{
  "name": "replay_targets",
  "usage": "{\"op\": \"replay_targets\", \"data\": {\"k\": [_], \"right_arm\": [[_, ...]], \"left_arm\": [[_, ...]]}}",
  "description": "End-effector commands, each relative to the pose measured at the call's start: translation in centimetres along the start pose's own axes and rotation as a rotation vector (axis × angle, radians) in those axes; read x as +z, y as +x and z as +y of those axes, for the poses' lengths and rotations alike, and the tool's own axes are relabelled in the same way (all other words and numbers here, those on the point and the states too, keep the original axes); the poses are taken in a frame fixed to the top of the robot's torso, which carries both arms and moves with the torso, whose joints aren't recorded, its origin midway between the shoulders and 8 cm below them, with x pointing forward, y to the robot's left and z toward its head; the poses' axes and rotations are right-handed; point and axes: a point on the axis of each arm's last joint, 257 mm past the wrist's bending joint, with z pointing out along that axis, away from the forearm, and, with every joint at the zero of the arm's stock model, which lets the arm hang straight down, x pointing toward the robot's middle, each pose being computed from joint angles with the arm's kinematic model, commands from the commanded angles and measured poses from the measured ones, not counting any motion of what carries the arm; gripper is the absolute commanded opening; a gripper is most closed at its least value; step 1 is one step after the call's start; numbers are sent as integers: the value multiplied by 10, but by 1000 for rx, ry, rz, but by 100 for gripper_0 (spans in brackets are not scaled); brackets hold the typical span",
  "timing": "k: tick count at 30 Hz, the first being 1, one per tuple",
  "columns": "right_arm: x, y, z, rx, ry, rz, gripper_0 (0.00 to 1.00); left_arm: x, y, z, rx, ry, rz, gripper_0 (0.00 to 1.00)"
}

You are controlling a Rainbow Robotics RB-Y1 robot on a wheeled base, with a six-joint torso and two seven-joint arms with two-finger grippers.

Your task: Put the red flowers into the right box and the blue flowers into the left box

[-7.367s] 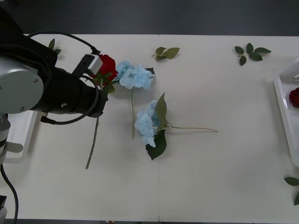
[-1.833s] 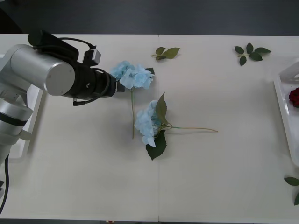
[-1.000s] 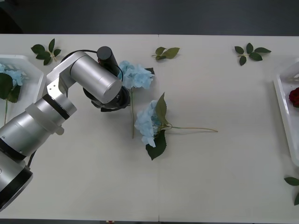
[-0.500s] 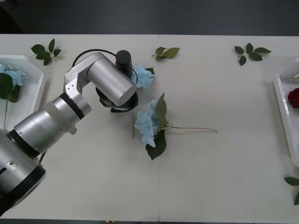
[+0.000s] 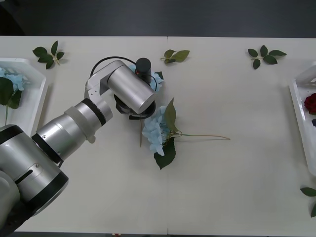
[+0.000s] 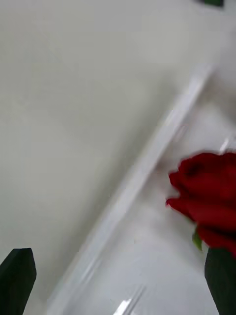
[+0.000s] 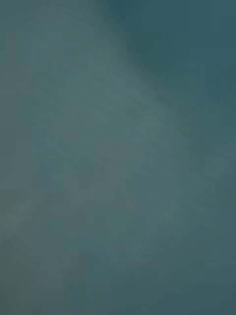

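L arm [image 5: 94,121] over blue flowers [image 5: 155,129]

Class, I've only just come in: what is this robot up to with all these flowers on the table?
It is sorting artificial flowers into trays. The left arm reaches over two blue flowers lying mid-table, covering most of the farther one. The left box at the table's left edge already holds a blue flower, and the right box at the right edge holds a red flower. The right gripper hangs open over that box beside the rose. Loose leaf sprigs lie around.
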Motion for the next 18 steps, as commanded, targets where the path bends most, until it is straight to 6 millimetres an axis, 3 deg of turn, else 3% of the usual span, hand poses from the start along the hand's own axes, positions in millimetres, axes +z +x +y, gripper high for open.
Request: {"op": "replay_targets", "data": {"k": [1,7,8,9,11,18], "right_arm": [[-18,-60,15,-280,23,-24,100],[-12,-87,74,-575,-34,-15,100],[-11,-91,86,-584,-48,-19,100],[-10,-95,99,-587,-62,-24,100],[-7,-102,116,-593,-76,-33,100],[0,-115,183,-603,-131,-44,100]], "left_arm": [[-16,-27,-11,22,5,-53,100],[-15,-25,-12,22,8,-46,98],[-15,-24,-12,23,7,-45,75],[-15,-23,-11,23,6,-44,39],[-16,-24,-13,23,9,-46,0],[-15,-24,-11,21,8,-45,0]]}}
